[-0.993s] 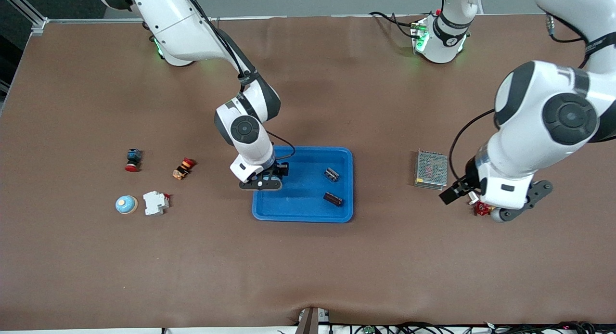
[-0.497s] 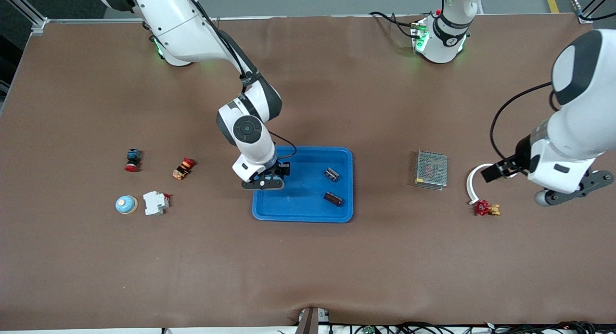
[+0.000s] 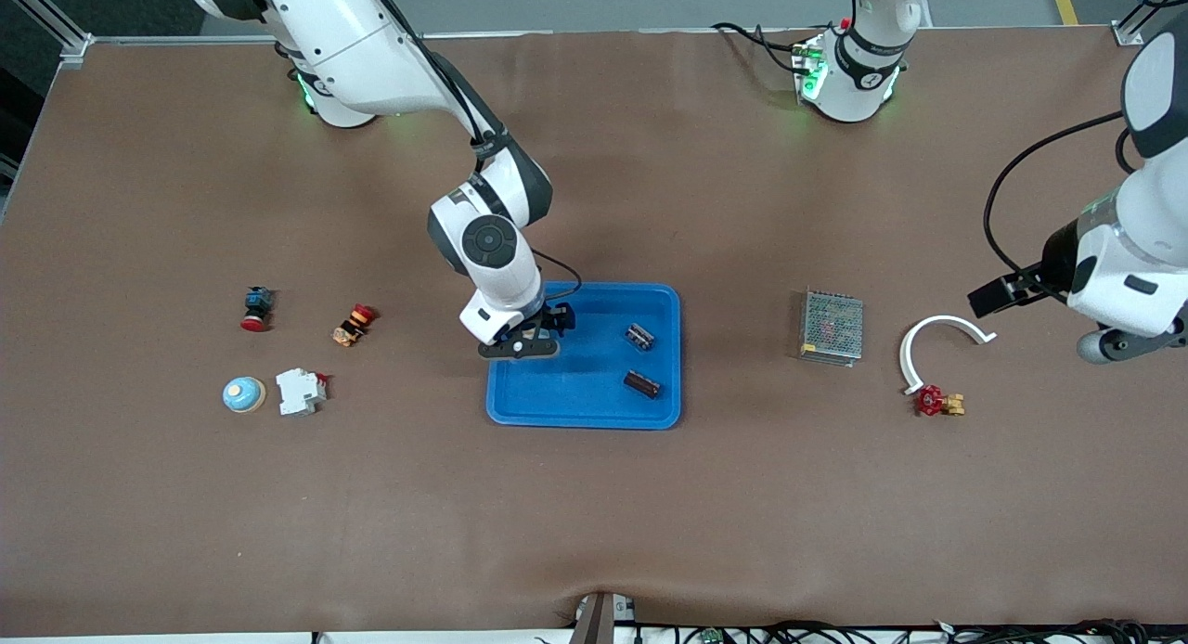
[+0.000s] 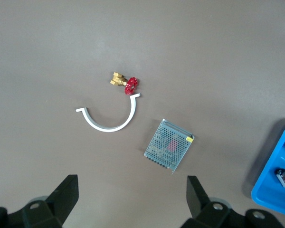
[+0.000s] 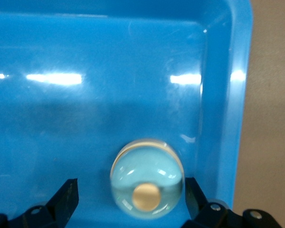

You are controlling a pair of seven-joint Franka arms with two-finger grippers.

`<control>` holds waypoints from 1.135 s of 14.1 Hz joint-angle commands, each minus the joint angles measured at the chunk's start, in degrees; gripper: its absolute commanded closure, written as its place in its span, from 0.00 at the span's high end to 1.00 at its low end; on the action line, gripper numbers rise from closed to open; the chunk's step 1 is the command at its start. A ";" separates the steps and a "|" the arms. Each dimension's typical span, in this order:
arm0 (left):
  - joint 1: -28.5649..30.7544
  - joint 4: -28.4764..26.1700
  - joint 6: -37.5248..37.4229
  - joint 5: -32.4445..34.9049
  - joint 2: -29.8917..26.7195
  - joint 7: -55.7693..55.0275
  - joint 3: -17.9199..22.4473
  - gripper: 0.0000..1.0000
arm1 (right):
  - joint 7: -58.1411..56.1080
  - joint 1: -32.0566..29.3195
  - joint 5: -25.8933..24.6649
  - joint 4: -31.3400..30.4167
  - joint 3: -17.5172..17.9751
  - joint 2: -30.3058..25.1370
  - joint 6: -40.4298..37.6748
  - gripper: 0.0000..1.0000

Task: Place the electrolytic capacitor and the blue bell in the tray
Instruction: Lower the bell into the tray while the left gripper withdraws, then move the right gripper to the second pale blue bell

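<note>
Brown bench (image 3: 594,514) lies bare over its whole strip nearest the front camera and between the robots' bases, so there is open room on most sides. At its middle sits the blue tray (image 3: 575,389), raised rim all round.

The right claw (image 3: 524,340) hangs low over the tray's end toward the right arm. Its fingers are spread apart and grip nothing. The left claw (image 4: 132,185) is also wide open and empty, up over the bench at the left arm's end, where that arm waits.

A grey mesh box (image 3: 831,326) stands between the tray and a white curved strip (image 3: 905,352). A small red-and-brass valve (image 3: 937,402) lies at one tip of that strip. Toward the right arm's end, well apart from the tray, are a white breaker (image 3: 299,391), a pale blue bell on the bench (image 3: 243,394) just beside it, an orange-and-red switch (image 3: 354,324) and a blue-and-red button (image 3: 256,308).

Two small dark parts (image 3: 639,337) rest in the tray's end toward the left arm; whether either is the capacitor cannot be told.

Only the right wrist view shows a blue bell in the tray (image 5: 146,178), close to the tray wall and between the claw's fingers; in the front view the claw hides it.
</note>
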 commanded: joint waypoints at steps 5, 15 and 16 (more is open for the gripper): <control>0.64 -1.31 -4.72 -0.79 -7.45 4.25 -0.14 1.00 | -16.08 -7.60 -0.59 0.88 -0.55 -17.51 -25.14 1.00; -8.85 -9.74 -3.68 -6.85 -15.88 19.37 13.91 1.00 | -62.95 -33.97 -0.68 0.71 -0.55 -20.16 -29.91 1.00; -9.03 -11.84 -2.54 -7.81 -17.29 19.37 14.54 1.00 | -65.85 -35.73 -0.85 0.79 -0.55 -20.07 -29.48 1.00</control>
